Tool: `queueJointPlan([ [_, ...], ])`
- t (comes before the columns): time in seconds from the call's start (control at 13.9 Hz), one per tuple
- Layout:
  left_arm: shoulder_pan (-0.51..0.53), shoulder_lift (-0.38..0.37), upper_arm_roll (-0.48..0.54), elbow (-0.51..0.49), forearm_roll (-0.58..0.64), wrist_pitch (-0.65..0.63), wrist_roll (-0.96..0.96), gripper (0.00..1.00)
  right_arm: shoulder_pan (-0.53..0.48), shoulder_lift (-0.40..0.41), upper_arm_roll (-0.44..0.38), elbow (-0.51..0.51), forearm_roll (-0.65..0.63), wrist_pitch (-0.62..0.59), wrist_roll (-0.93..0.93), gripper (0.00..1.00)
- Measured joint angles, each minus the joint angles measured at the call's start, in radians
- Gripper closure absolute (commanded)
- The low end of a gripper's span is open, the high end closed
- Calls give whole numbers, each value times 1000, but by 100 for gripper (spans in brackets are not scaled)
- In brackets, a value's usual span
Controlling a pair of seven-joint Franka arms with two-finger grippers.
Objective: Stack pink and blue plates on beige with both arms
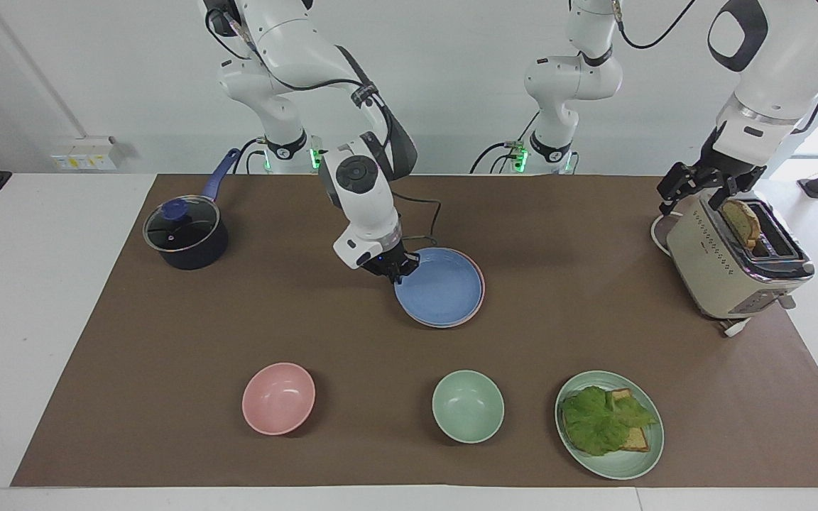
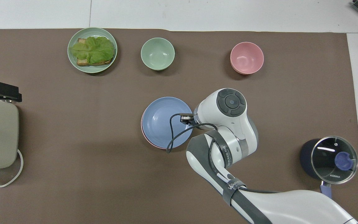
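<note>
Open mat round the stacked plates (image 1: 444, 291), w/ right gripper (image 1: 396, 270) at their rim; bowls (image 1: 278, 397) & lettuce plate (image 1: 642, 458) line the edge farthest from robots, pot (image 1: 185, 241) & toaster (image 1: 732, 266) block the ends.

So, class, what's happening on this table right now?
The right gripper is at the rim of the blue plate, which lies on the pink plate mid-table; only a sliver of pink shows. No beige plate is visible, so it may be hidden underneath. The left gripper waits, open, over the toaster. A pink bowl, green bowl and a plate with lettuce sit farther from the robots, and a pot stands near the right arm.
</note>
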Motion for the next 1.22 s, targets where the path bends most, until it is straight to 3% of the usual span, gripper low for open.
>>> queueJointPlan([
  [0.43,0,0,0,0,0,0,0,0,-16,-24,-11,43,-46,9,-2,0],
  [0.65,0,0,0,0,0,0,0,0,-97,-79,-15,56,-138,-6,-5,0],
  [0.86,0,0,0,0,0,0,0,0,-183,-139,-16,98,-159,-125,-21,0],
  [1.22,0,0,0,0,0,0,0,0,-215,-247,-17,156,-179,-261,-21,0],
])
